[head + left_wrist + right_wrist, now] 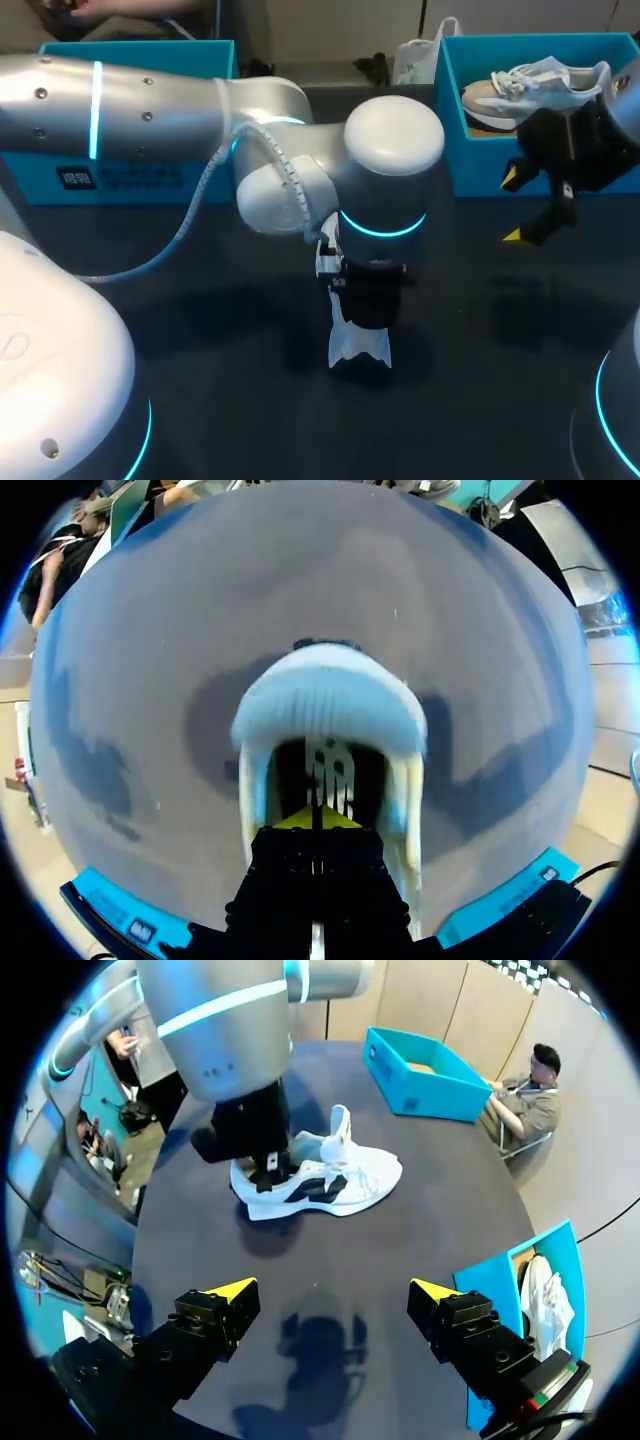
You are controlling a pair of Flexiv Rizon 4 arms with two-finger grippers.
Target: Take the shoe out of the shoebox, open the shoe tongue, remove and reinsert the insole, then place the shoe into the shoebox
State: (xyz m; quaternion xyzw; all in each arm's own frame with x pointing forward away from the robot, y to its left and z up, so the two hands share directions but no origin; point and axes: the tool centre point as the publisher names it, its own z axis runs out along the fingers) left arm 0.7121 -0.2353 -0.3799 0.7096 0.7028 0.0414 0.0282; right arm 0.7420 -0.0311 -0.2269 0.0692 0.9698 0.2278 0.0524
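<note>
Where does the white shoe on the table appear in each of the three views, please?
Head view: shoe mid-table, under the left arm's wrist.
Left wrist view: shoe directly ahead of the left hand.
Right wrist view: shoe ahead of the right hand, mid-table.
Shared landmark: the left hand at the shoe.

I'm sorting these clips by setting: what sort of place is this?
Probably a robotics lab test bench: two robot arms work over a dark table, with a white shoe and blue shoeboxes set out.
</note>
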